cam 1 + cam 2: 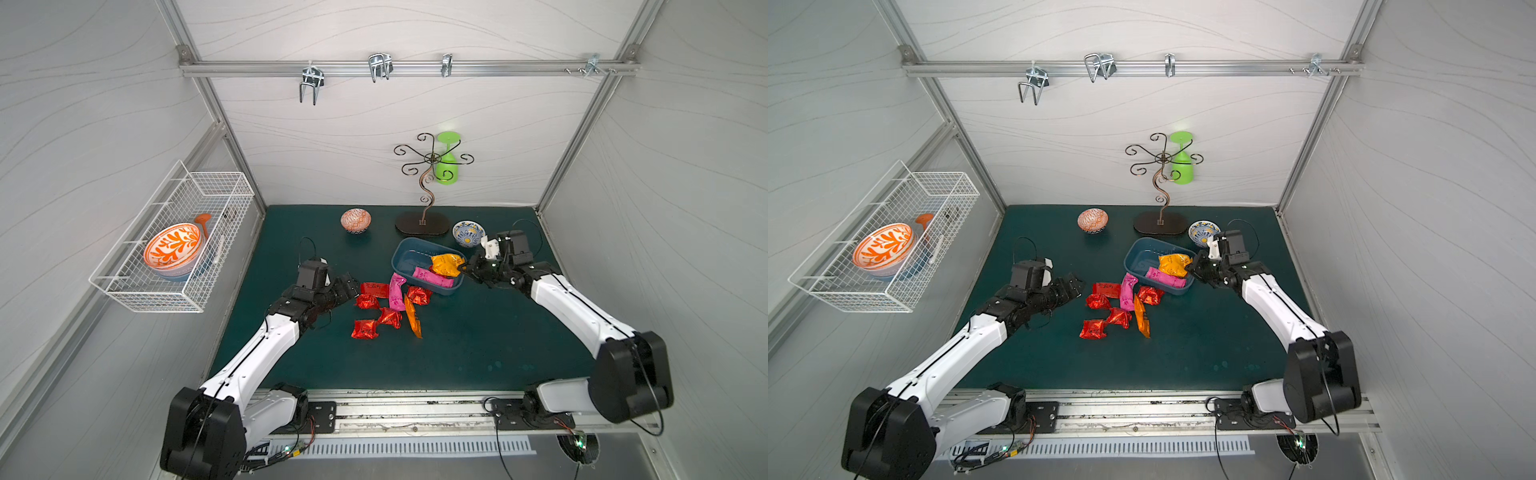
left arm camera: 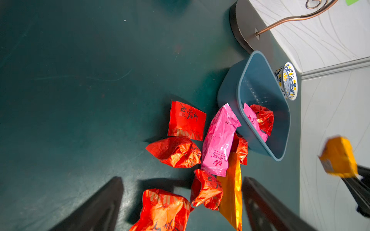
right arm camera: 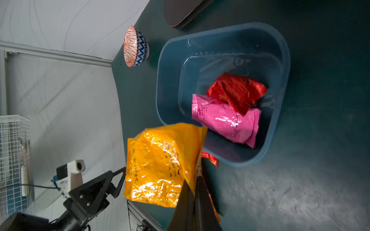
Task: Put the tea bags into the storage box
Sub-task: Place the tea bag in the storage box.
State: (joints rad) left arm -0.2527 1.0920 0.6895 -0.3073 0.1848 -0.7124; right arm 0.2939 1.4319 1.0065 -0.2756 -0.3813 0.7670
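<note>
1. Orange-yellow foil catches my eye first: the orange-yellow packet hangs from my right end effector, whose jaws are pressed together on one edge of it.
2. In both top views that packet is held at the right-hand side of the storage box, partly over the opening. It is lifted clear, not resting inside.
3. The storage box is a dark blue tub on the green counter. It sits between the loose pile and the blue-and-yellow bowl.
4. My right wrist view shows two bags already in the box. A pink packet lies on the floor, and a red packet lies partly on top of it.
5. My left end effector is spread wide with nothing gripped, low and just beside the left edge of the pile.
6. On the counter I count five loose red packets. Among them is a loose pink packet with one end at the box's outer wall.
7. A flat orange packet lies just beside the loose pink packet, on the side nearer me.
</note>
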